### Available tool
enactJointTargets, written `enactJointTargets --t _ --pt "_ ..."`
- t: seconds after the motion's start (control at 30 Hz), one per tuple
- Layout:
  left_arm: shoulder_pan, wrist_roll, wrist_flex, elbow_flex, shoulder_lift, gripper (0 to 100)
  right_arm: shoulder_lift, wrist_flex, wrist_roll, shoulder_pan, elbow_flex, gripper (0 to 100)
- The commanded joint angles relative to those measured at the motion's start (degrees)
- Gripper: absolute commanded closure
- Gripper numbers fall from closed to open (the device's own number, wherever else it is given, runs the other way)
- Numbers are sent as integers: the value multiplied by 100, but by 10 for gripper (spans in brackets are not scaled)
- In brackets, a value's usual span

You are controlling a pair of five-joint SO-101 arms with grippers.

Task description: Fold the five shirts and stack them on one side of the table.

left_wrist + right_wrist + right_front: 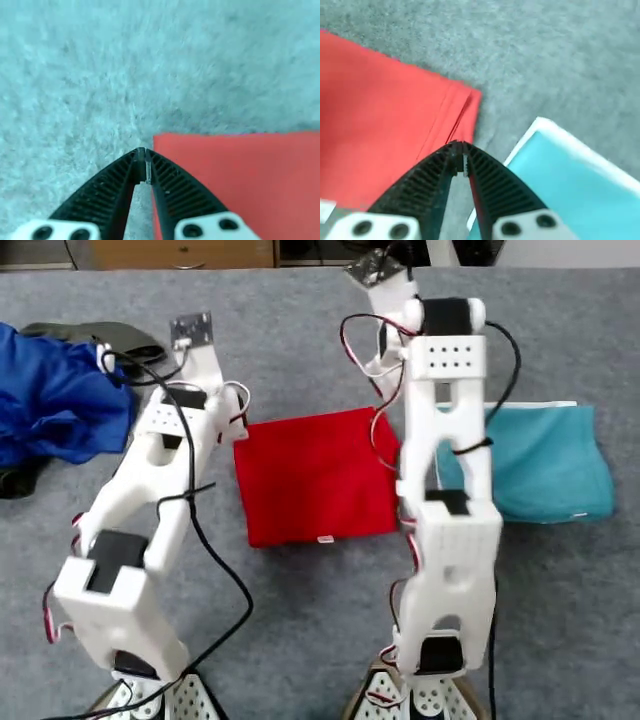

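A folded red shirt [315, 478] lies flat in the middle of the grey table [320, 640] between the two arms, with a folded teal shirt [545, 465] near it on the right and a crumpled blue shirt [55, 400] at the far left. The left gripper [144, 153] is clenched on nothing, over bare table just beside a corner of the red shirt. The right gripper [459, 149] is also clenched and empty, above the red shirt's edge nearest the teal one.

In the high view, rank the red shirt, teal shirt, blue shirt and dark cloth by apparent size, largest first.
1. red shirt.
2-3. teal shirt and blue shirt: too close to rank; an arm covers part of the teal, the frame edge cuts the blue.
4. dark cloth.
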Motion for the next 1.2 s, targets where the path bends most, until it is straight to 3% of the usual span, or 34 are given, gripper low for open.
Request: enactJointTargets --t 0.0,0.27,0.53,0.73,0.93,1.17 --pt "26 35 -9 -387 268 981 -1473 53 9 48 1684 996" --pt "26 18 -123 -607 725 980 -3407 -1626 114 57 5314 996" --pt "0 -9 -88 -853 1007 981 -3925 -3200 158 -145 7864 995" --pt "9 -26 -114 -844 1024 981 -3925 -3798 167 -110 8549 995" --pt "0 -18 -123 -853 1033 981 -3916 -4457 325 426 8848 995" --pt "9 -44 -114 -844 1015 981 -3978 -4413 545 593 8831 995"
